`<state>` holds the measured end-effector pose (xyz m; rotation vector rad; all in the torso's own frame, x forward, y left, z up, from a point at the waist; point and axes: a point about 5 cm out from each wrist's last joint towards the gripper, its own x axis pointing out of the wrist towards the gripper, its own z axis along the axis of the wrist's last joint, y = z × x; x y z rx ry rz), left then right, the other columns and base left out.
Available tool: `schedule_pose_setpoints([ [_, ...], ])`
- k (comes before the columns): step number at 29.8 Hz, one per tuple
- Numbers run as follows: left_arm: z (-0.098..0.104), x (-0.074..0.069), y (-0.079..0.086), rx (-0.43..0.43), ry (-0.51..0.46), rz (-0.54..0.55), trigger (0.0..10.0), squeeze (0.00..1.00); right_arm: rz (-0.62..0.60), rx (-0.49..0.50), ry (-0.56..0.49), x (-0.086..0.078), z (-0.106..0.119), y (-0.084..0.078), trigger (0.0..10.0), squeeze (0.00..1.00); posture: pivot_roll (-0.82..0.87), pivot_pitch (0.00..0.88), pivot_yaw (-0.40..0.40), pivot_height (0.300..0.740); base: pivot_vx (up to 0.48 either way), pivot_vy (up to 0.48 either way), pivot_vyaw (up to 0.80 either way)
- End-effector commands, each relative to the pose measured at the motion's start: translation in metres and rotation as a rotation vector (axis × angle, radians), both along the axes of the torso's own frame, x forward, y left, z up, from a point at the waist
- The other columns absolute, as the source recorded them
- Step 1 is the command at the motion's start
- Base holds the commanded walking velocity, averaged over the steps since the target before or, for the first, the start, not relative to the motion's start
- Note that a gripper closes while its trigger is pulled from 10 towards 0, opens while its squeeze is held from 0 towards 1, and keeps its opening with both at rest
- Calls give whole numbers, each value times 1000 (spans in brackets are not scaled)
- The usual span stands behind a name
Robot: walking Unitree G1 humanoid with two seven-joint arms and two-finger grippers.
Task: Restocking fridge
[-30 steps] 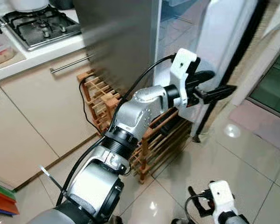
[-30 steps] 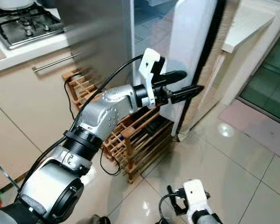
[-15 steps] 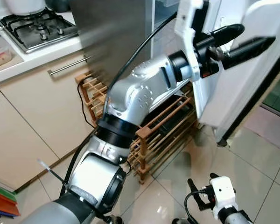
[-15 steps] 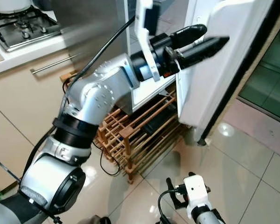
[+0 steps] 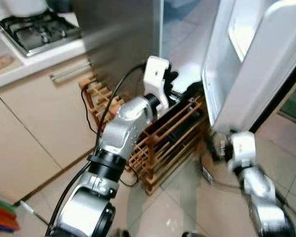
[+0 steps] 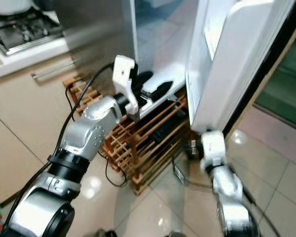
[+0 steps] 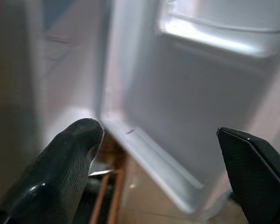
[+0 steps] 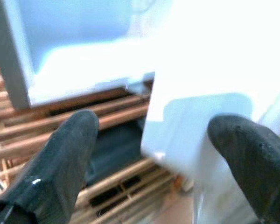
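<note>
Kitchen corner, low down by the floor.
A wooden rack (image 5: pixel 163 143) stands on the glossy tile floor (image 5: pixel 187 207), against the cream cabinets (image 5: pixel 34 133). A black cable (image 5: pixel 89 116) trails beside it. Above, a gas hob (image 5: pixel 37 29) sits in the white counter (image 5: pixel 34 58).

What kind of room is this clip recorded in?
A home kitchen, most likely. A gas hob sits in a pale counter over cream cabinets, a tall fridge stands with its white door open, and a wooden bottle rack rests on the glossy tiled floor.
</note>
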<state>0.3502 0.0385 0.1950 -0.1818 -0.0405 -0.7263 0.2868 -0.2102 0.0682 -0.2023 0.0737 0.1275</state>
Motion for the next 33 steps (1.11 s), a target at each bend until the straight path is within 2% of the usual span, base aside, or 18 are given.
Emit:
schedule_pose_setpoints([
  [1, -5, -1, 0, 8, 11, 22, 10000, 0, -64, -6, -3, 8, 5, -15, 10000, 0, -96, 13, 41, 740, 0, 0, 0],
  [4, -8, -3, -1, 19, 5, 21, 10000, 0, -84, -14, -18, 16, 11, -22, 10000, 0, -91, 15, 38, 740, 0, 0, 0],
  [8, -9, -3, -1, 11, 3, 30, 10000, 0, -96, -19, -18, 19, 11, -27, 10000, 0, -91, 18, 35, 740, 0, 0, 0],
  [15, -9, -2, -3, 0, 5, 31, 10000, 0, -144, -48, -17, 13, 4, -41, 10000, 0, -98, 24, 34, 740, 0, 0, 0],
  [16, -9, -3, -4, -2, 3, 27, 10000, 0, -165, -67, -16, 11, 4, -47, 10000, 0, -98, 24, 34, 740, 0, 0, 0],
  [17, -8, -4, -5, -5, -1, 24, 10000, 0, -235, -100, -8, 4, 3, -66, 10000, 0, -104, 32, 32, 740, 0, 0, 0],
  [18, -8, -4, -5, -5, -1, 24, 10000, 0, -235, -100, -8, 4, 3, -66, 10000, 0, -104, 32, 32, 740, 0, 0, 0],
  [19, -7, -4, -5, -5, -3, 22, 10000, 0, -264, -112, -5, 1, 2, -73, 10000, 0, -104, 32, 32, 740, 0, 0, 0],
  [20, -7, -4, -6, -6, -4, 20, 10000, 0, -318, -134, 4, -4, 2, -88, 10000, 0, -112, 40, 32, 740, 0, 0, 0],
  [25, -7, -3, -6, -3, -9, 17, 10000, 0, -390, -159, -5, -15, 6, -110, 10000, 0, -123, 57, 36, 740, 0, 0, 0],
  [28, -5, -3, -5, -4, -15, 15, 10000, 0, -477, -191, -18, -23, 10, -128, 10000, 0, -127, 67, 40, 740, 0, 0, 0],
  [29, -5, -3, -5, -4, -15, 15, 10000, 0, -477, -191, -18, -23, 10, -128, 10000, 0, -127, 67, 40, 740, 0, 0, 0],
  [30, -4, -4, -5, -6, -19, 13, 10000, 0, -534, -217, -17, -28, 12, -139, 10000, 0, -127, 67, 40, 740, 0, 0, 0],
  [33, -4, -4, -6, -6, -20, 12, 10000, 0, -531, -207, -16, -31, 11, -140, 10000, 0, -128, 66, 32, 740, 0, 0, 0],
])
